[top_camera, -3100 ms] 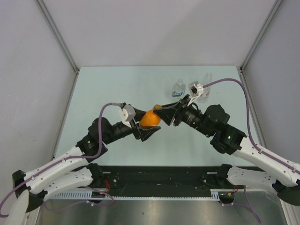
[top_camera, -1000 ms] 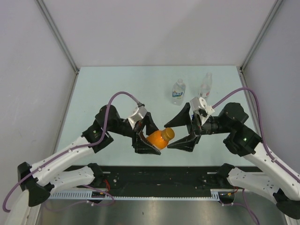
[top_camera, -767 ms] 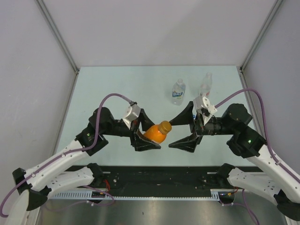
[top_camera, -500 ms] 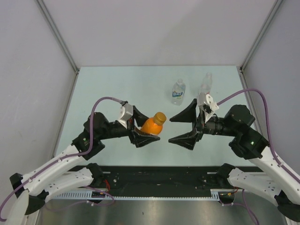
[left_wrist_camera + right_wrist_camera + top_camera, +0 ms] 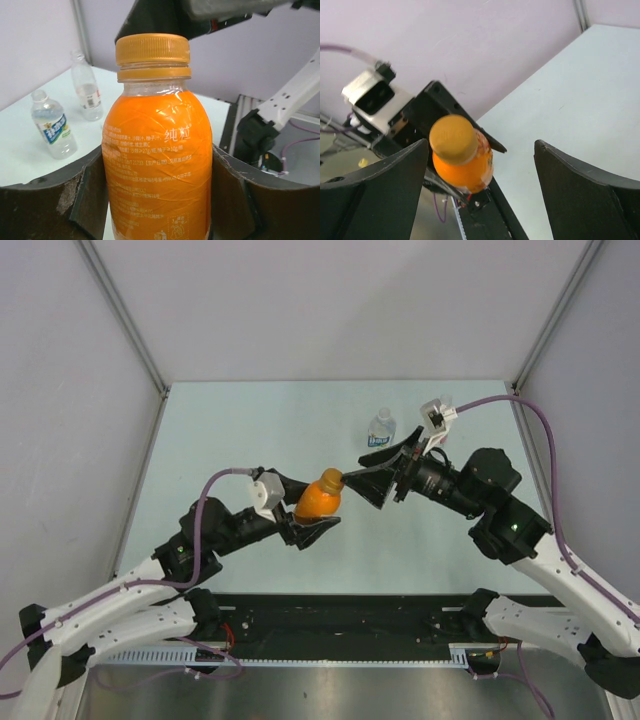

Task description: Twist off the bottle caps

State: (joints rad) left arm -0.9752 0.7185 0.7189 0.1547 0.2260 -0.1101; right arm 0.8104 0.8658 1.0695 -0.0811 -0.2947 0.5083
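Gripping the squat orange bottle (image 5: 156,150) by its belly, my left gripper (image 5: 157,200) pinches it between both fingers over the pale table (image 5: 240,430), tilted so its orange cap (image 5: 152,49) points toward the right arm. The cap sits screwed on the neck. My right gripper (image 5: 354,471) hovers with fingers spread wide; in the right wrist view the cap lies between them, untouched. Farther back on the table stand the clear bottle with the blue label (image 5: 50,125) and the slim bottle with the reddish label (image 5: 86,92), upright, near each other, both apparently capped.
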